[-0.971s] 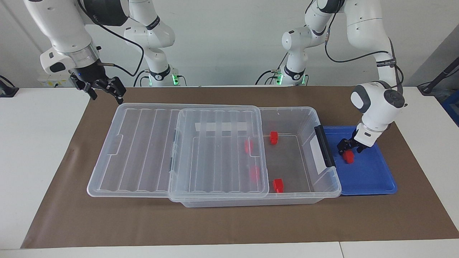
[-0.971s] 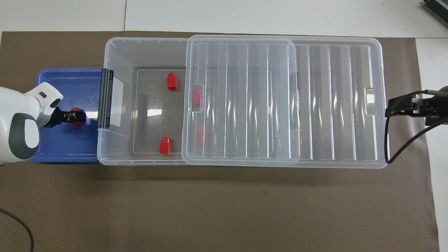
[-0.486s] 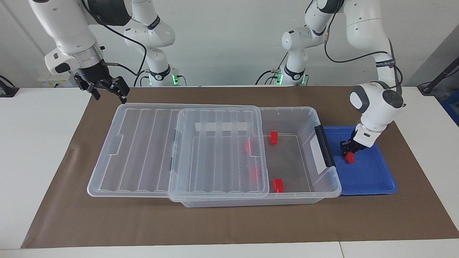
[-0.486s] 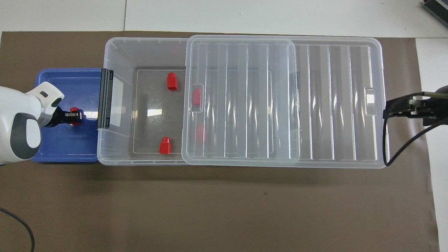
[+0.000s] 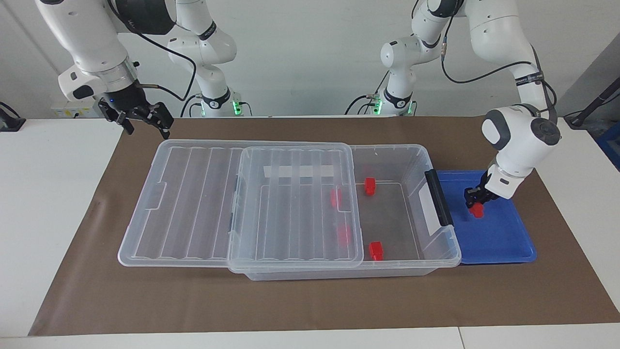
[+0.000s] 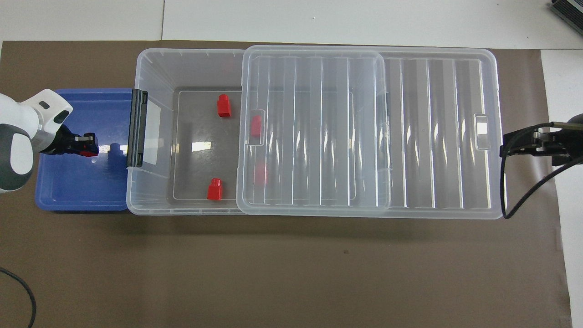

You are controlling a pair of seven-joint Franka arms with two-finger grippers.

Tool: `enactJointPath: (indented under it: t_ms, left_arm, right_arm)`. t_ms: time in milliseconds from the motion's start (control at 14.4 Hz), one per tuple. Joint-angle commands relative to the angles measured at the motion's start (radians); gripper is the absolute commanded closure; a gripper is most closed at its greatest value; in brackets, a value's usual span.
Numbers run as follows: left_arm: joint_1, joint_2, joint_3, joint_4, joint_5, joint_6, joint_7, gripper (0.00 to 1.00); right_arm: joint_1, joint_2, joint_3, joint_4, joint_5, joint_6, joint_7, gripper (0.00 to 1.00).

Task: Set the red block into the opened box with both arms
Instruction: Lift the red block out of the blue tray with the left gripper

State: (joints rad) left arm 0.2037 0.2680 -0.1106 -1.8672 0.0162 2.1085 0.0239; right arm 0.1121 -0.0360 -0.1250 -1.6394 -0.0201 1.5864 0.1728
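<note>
My left gripper [image 5: 477, 202] [image 6: 90, 146] is shut on a small red block [image 5: 478, 210] [image 6: 85, 152] and holds it just above the floor of the blue tray [image 5: 501, 242] [image 6: 82, 196]. The clear box [image 5: 417, 160] [image 6: 152, 68] stands beside the tray, with its black handle [image 5: 438, 196] at that end. Its ribbed lid [image 5: 193, 194] [image 6: 410, 132] is slid toward the right arm's end, leaving the tray end uncovered. Two red blocks [image 5: 370, 185] [image 5: 376, 250] lie on the bare box floor. Two more [image 5: 335, 197] [image 5: 344, 234] show through the lid. My right gripper [image 5: 147, 127] [image 6: 506, 148] hangs open over the mat by the lid's end corner.
A brown mat [image 5: 310, 300] covers the table under the box and tray. The right arm's black cable [image 6: 510, 200] loops down beside the lid's end. White tabletop [image 5: 48, 194] borders the mat.
My left gripper closed on the red block in the tray and raised it a little, drifting away from the box handle. The right gripper stayed where it was.
</note>
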Motion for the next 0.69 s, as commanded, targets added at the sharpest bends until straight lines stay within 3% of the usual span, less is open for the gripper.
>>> enactJointPath:
  t_ms: [0,278,624]
  left_arm:
    - [-0.02,-0.032,0.005,0.116,0.004,-0.192,-0.042,0.95]
    - [-0.061,-0.062,0.0,0.273,-0.005,-0.416,-0.16,0.94]
    - [-0.168,-0.062,0.0,0.339,-0.076,-0.437,-0.52,0.93]
  right_arm:
    - [0.001,-0.025,0.002,-0.023,0.012,-0.012,-0.022,0.0]
    - [-0.006,-0.025,0.001,-0.023,0.012,-0.013,-0.062,0.0]
    - [-0.012,-0.025,-0.001,-0.025,0.012,-0.008,-0.085,0.0]
